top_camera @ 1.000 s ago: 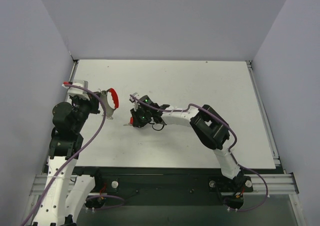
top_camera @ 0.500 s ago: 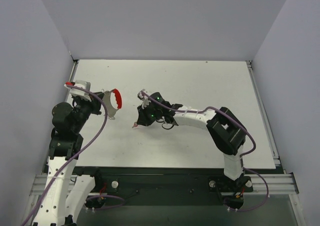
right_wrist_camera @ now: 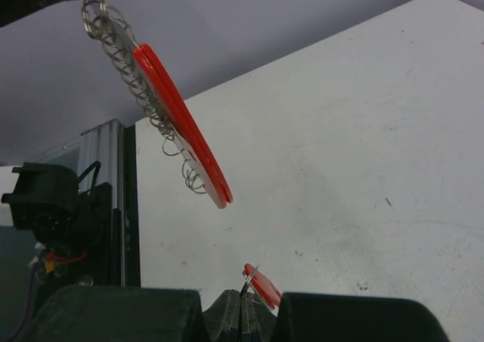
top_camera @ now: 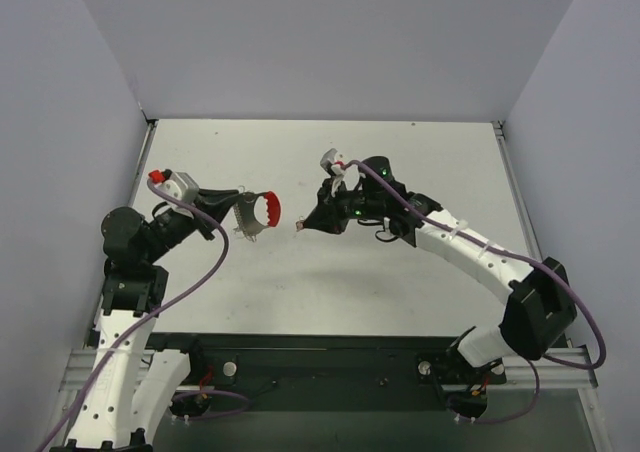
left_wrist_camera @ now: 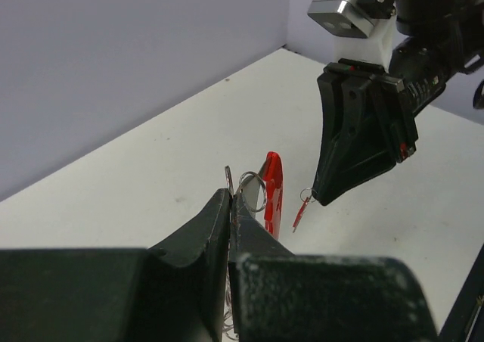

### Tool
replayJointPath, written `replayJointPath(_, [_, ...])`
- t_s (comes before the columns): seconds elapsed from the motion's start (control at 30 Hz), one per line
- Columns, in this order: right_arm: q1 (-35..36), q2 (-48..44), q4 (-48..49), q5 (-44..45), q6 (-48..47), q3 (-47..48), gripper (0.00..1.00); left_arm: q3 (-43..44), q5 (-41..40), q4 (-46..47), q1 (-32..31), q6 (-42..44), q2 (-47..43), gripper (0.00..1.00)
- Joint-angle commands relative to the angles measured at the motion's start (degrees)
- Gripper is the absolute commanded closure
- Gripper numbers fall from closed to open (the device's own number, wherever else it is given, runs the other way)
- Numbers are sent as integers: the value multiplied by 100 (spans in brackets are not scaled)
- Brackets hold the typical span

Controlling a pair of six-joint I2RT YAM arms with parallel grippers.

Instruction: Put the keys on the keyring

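Tiny red-headed silver metal key [top_camera: 299, 229], pinched in our closed right claw [top_camera: 307, 225], hangs just right of the red-banded silver-chain keyring [top_camera: 268, 210] our left claw [top_camera: 240, 215] grips.

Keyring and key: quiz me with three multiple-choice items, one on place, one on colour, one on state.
1. Where is the keyring? A lying flat; B held up by the left gripper; C out of view.
2. The key's head is: A red; B blue; C black.
3. The right gripper is: A open; B shut on the key; C shut on nothing.
B: the left jaws pinch its chain. A: red shows in both wrist views. B: the key hangs from its closed tips.
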Motion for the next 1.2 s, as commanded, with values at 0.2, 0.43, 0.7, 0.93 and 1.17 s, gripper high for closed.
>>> replayJointPath(0.2, [-316, -1535, -1525, -2064, -1118, 221, 100, 8, 1770, 1339, -343, -76, 83, 100])
replayJointPath(0.43, [-509, -2063, -1745, -3120, -1092, 520, 100, 16, 2123, 1462, -993, 196, 215, 100])
replayJointPath(0.7, [-536, -1932, -2079, -2359, -1145, 424, 100, 86, 923, 822, -1188, 855, 57, 100])
replayJointPath(0.93, [-518, -1493, -2308, -1287, -1013, -164, 100, -10, -680, 416, -1196, 1190, -241, 100])
replayJointPath(1.17, [-439, -360, -2554, -450, -846, -420, 100, -186, -1226, 425, -1179, 1304, -383, 100])
